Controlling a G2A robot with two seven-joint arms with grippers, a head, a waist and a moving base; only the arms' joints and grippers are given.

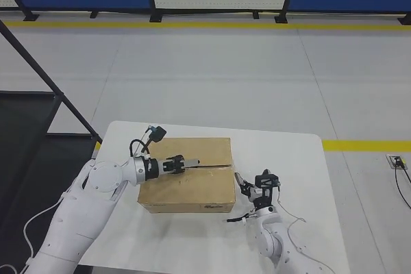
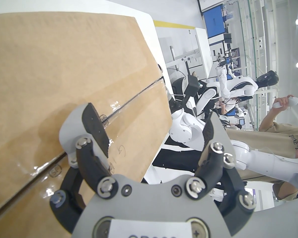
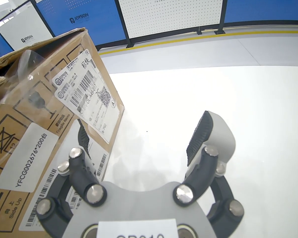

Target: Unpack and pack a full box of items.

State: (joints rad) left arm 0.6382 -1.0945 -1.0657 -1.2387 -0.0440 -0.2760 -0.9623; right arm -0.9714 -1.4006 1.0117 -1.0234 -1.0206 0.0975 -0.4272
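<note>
Box (image 1: 185, 175) sits closed on the table (image 1: 288, 157), its top seam (image 2: 139, 92) taped over. Left claw (image 2: 151, 115), fingers apart, lies low over that seam with one finger (image 2: 94, 122) at the tape; right claw (image 3: 144, 122), also spread and gripping nothing, stands just beside the labelled end. My worry: the finger skids along the glossy tape without parting the seam, or shoves the box sideways, since nothing clamps it. Count: one box, one seam, two claws, one table.
</note>
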